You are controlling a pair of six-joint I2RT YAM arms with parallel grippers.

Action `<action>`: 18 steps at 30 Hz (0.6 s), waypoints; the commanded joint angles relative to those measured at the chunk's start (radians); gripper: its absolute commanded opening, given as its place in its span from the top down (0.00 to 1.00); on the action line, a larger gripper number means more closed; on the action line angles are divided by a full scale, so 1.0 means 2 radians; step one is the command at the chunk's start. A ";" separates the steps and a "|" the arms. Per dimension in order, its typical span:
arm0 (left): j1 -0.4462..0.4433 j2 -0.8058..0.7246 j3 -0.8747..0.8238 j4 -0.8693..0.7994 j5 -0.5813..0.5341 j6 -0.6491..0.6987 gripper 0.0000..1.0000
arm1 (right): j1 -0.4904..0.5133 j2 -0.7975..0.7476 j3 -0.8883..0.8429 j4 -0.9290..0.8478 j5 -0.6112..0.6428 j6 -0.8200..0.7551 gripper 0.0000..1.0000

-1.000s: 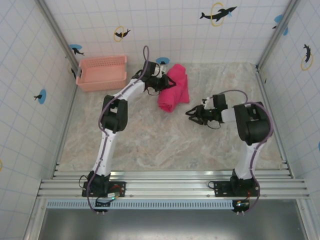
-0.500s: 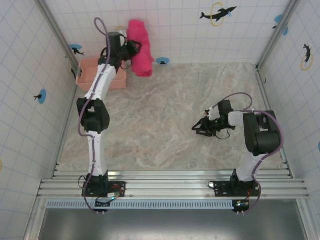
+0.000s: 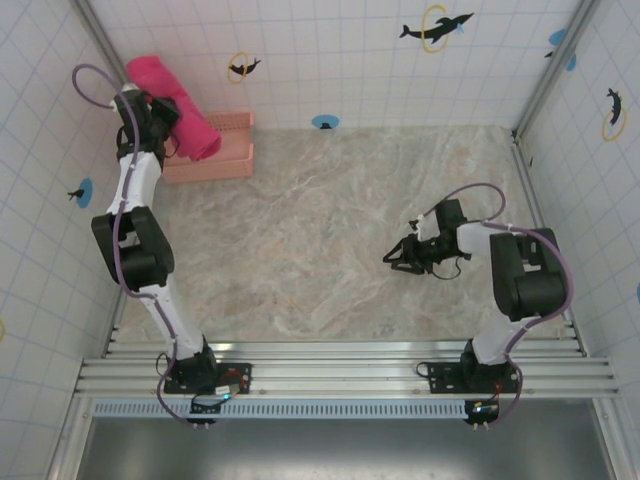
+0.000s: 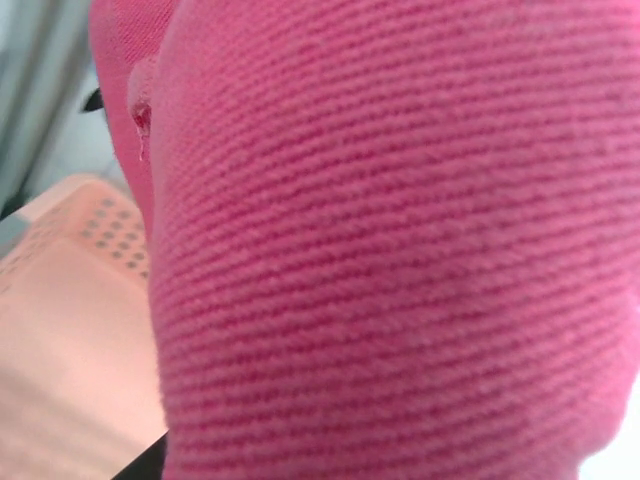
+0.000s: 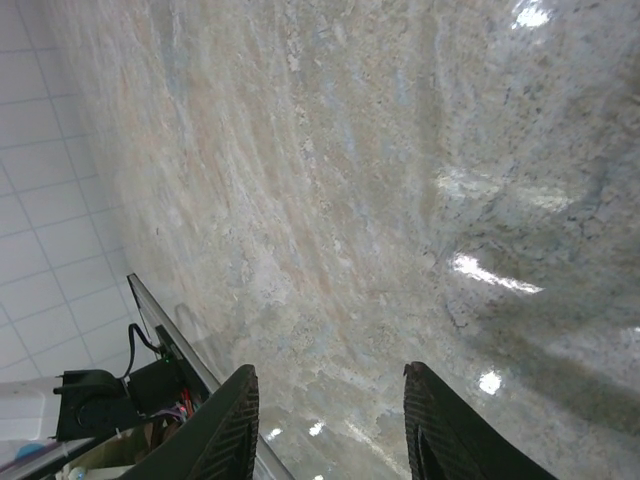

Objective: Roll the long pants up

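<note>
Magenta-pink and rolled into a fat cylinder, the long pants point(image 3: 172, 103) hang in the upper left of the top view, lifted off the marble-patterned table point(image 3: 300, 230) and lying slantwise over the left end of the salmon mesh basket point(image 3: 222, 164). The left gripper point(image 3: 157, 118) has its jaws clamped on the roll near its middle. In the left wrist view the ribbed cloth point(image 4: 400, 250) presses right up to the lens, with the basket's perforated wall point(image 4: 70, 300) at lower left. The right gripper point(image 3: 392, 258) sits low over bare table at centre right, well apart from the cloth. In the right wrist view its fingers point(image 5: 235, 430) stand partly apart with nothing between them. The rolling looks finished, and the step in hand seems to be setting the bundle into the basket. To do that well, the roll's long axis should probably be turned to match the basket's long side, since it now crosses the rim at an angle. It should then be lowered until the basket floor takes its weight before the jaws let go. The jaws should open fully and withdraw straight up, because soft knit can catch on a finger and be pulled loose. The outer flap would best end up underneath, though the frames do not show where it lies.
</note>
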 commanded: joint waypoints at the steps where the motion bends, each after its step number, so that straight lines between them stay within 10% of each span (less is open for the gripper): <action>1: -0.011 0.032 -0.035 0.183 -0.011 -0.086 1.00 | 0.008 -0.026 0.023 -0.032 0.007 0.001 0.58; 6: -0.032 0.111 -0.066 0.353 -0.081 -0.207 1.00 | 0.020 -0.038 0.037 -0.035 0.024 0.020 0.58; 18: -0.068 0.225 -0.019 0.418 -0.254 -0.317 1.00 | 0.051 -0.056 0.021 0.031 0.063 0.087 0.59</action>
